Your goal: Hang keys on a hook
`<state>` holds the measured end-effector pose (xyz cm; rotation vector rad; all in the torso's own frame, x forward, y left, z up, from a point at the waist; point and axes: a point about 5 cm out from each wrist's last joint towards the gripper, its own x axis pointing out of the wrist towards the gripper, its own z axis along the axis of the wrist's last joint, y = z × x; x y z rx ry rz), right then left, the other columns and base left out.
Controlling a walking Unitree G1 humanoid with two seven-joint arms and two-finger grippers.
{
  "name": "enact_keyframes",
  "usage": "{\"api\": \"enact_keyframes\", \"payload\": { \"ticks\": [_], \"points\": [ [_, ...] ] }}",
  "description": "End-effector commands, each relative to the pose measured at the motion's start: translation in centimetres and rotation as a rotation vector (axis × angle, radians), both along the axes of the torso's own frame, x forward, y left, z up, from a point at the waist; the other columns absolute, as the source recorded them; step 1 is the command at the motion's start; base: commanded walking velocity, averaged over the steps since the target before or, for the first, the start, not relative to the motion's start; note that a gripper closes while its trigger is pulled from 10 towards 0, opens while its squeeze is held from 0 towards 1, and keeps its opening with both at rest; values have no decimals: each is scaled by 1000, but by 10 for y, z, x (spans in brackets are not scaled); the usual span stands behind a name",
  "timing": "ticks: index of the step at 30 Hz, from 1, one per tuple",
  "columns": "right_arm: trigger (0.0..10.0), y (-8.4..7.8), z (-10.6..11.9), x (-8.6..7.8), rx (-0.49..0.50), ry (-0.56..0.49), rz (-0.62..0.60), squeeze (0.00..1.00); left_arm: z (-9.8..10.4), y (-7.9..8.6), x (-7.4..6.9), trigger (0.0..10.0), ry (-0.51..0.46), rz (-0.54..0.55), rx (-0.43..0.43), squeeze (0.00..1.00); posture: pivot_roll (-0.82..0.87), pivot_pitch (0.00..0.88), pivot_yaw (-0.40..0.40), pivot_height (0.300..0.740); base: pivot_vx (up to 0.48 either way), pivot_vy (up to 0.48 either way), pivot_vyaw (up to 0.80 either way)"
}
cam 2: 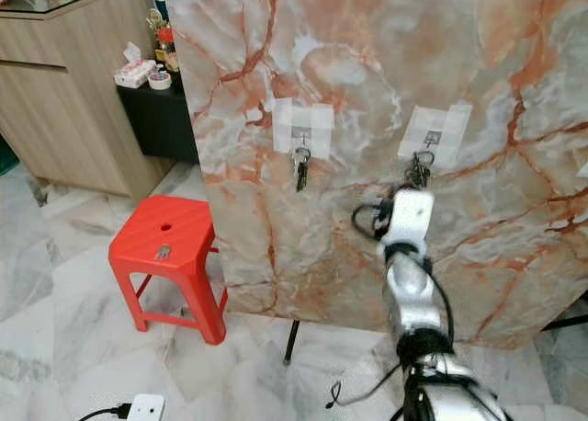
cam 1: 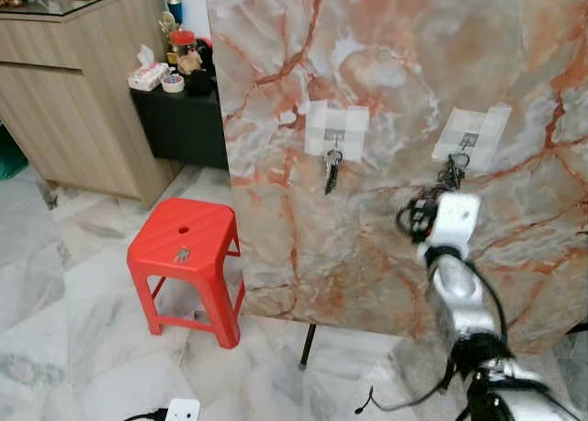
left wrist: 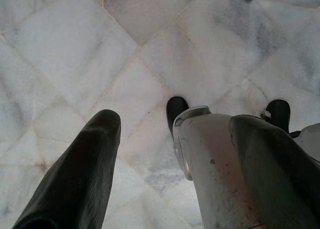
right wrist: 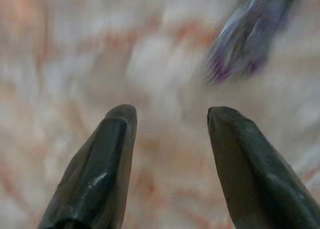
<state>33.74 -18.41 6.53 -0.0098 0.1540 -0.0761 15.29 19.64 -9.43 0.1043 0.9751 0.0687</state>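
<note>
At the bottom of the frame, nearest to us, our left tool [left wrist: 165, 154] hangs idle over the marble floor [left wrist: 75, 64], its two black fingers spread apart and holding nothing.

A little further, in the lower right of the head view, our right arm reaches up to the marbled board [cam 1: 386, 90]. In the wrist view the right tool [right wrist: 170, 134] has its fingers well parted, with nothing between them. We see only blurred board behind, and a blurred dark, purplish shape near one fingertip, probably the keys.

In the lower left of the frame stands a red stool [cam 1: 184, 246] with a small key [cam 1: 181, 255] lying on its seat.

On the board, in the middle of the frame, two white patches carry hooks. One bunch of keys [cam 1: 333, 170] hangs from the left hook [cam 1: 334, 138]. A second bunch of keys [cam 1: 451, 173] hangs at the right hook [cam 1: 469, 142], just above our right wrist. We cannot tell surely if its ring sits fully on the hook.

We judge the keys to be light, hard metal, loose on their ring, so they swing and slip easily. The best hold is on the flat of a key or on the ring itself, leaving the ring free for the hook.

Far in the upper left stands a wooden cabinet [cam 1: 73, 90].
</note>
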Motion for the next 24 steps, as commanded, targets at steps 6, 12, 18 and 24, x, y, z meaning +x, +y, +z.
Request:
{"api": "enact_keyframes", "payload": {
  "ticks": [6,12,18,24],
  "points": [
    [10000,-11,-95,-74,186,460,-92,0,-3,-3,-4,10000,36,-16,2,0,-5,0,-38,740,0,0,0],
    [10000,-12,-134,-127,96,723,-49,0,-3,-2,-4,10000,35,-13,2,0,-6,0,-32,740,0,0,0],
    [10000,-19,-151,-160,164,828,-188,0,-3,-1,-6,10000,38,-7,3,0,10,0,-34,740,0,0,0],
    [10000,-9,-150,-154,149,828,-126,0,-4,-1,-7,10000,46,-10,3,0,-10,0,-15,740,0,0,0]
  ]
}}
